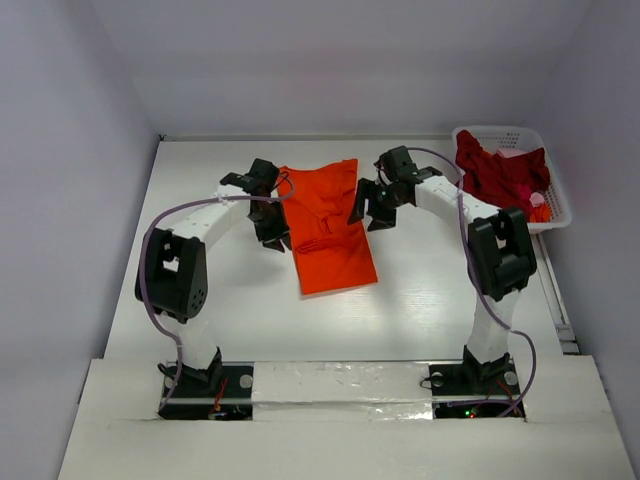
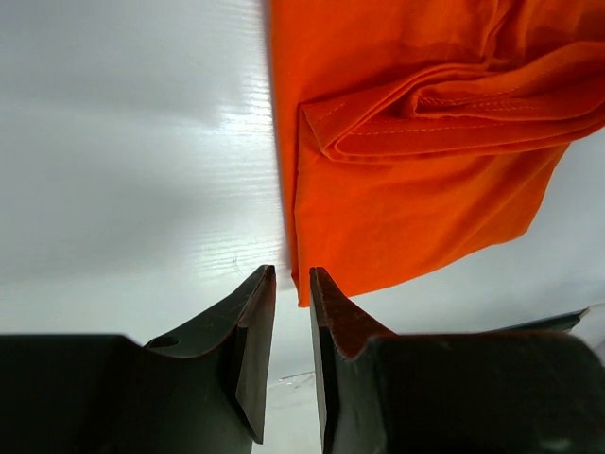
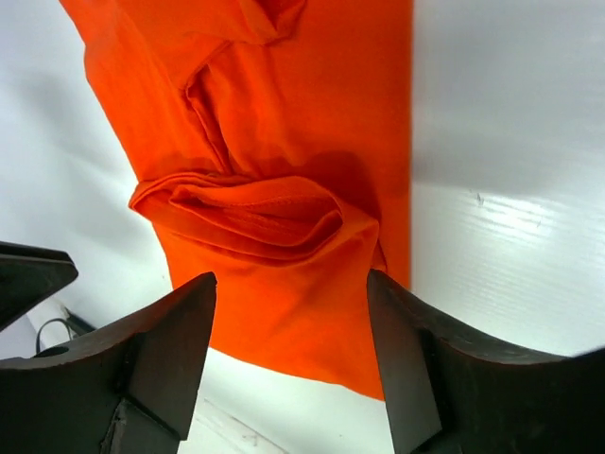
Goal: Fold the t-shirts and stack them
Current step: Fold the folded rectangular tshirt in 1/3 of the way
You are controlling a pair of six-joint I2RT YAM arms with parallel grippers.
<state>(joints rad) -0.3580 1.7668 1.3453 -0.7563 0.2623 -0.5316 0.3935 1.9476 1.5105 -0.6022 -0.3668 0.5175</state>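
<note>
The bright orange t-shirt lies on the white table, folded into a long strip with a bunched fold across its middle. My left gripper hovers at the shirt's left edge. In the left wrist view it is empty, its jaws only a narrow gap apart, and the shirt's near corner lies just ahead of the tips. My right gripper is at the shirt's right edge. In the right wrist view it is wide open and empty above the shirt. The dark crimson t-shirt lies crumpled in the basket.
A white lattice basket stands at the far right edge of the table. It also holds a small pink and orange item. Bare white table lies in front of the orange shirt. Walls close in on the left, back and right.
</note>
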